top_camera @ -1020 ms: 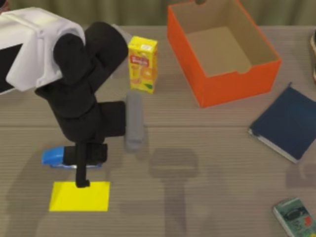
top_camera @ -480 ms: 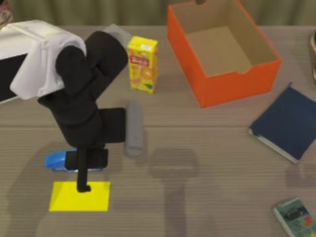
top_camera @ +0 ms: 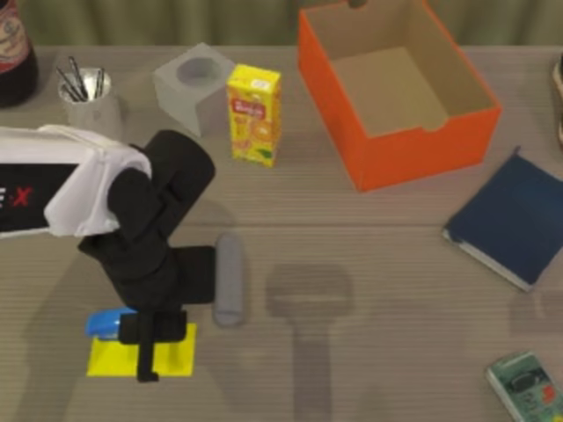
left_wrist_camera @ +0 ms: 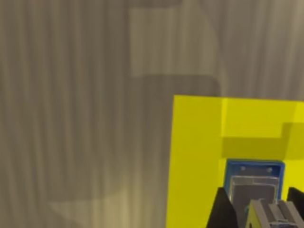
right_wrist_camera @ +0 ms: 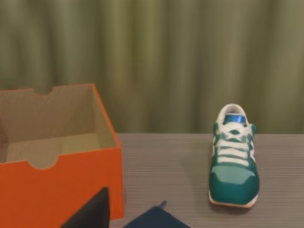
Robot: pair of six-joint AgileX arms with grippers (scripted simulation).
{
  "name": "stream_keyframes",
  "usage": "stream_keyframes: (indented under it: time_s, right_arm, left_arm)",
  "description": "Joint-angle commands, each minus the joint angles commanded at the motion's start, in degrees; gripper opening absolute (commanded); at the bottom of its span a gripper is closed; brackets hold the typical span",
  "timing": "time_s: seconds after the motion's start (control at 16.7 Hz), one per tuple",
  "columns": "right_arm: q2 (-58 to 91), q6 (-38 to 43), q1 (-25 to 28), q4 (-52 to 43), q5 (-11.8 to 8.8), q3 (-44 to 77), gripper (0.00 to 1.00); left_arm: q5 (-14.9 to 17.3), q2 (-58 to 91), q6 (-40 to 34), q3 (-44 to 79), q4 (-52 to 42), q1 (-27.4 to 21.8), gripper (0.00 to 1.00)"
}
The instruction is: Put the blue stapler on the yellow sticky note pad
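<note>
While the left gripper [top_camera: 148, 356] pinches the small bright-blue stapler [top_camera: 106, 324], both sit over the flat yellow sticky note pad [top_camera: 180, 356].
Top view: stapler protrudes at gripper's nine o'clock. Left wrist view alone shows its grey underside between fingers [left_wrist_camera: 221, 211]. Right wrist view: a dark fingertip [right_wrist_camera: 92, 211], the orange box, a green shoe and part of the dark blue book.

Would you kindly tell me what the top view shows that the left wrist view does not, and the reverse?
Only the top view shows the juice carton, the orange box, the dark blue book and the left arm above the pad. Only the left wrist view shows the blue stapler's grey underside between the left end effector's fingers. Both show the stapler over the yellow sticky note pad.
</note>
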Motion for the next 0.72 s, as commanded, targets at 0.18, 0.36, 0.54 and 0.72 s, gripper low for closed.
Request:
stream_keyframes:
  time_s: [0.18, 0.36, 0.54, 0.72]
  right_arm:
    - [0.0, 0.0, 0.0, 0.0, 0.0, 0.0, 1.0]
    - [0.0, 0.0, 0.0, 0.0, 0.0, 0.0, 1.0]
    - [0.0, 0.0, 0.0, 0.0, 0.0, 0.0, 1.0]
    - [0.0, 0.0, 0.0, 0.0, 0.0, 0.0, 1.0]
  left_arm:
    - [0.0, 0.2, 0.1, -0.5, 0.6, 0.1, 0.0]
    - [0.0, 0.2, 0.1, -0.5, 0.6, 0.1, 0.08]
    - [0.0, 0.2, 0.1, -0.5, 0.6, 0.1, 0.3]
    - [0.0, 0.2, 0.1, -0.5, 0.6, 0.1, 0.53]
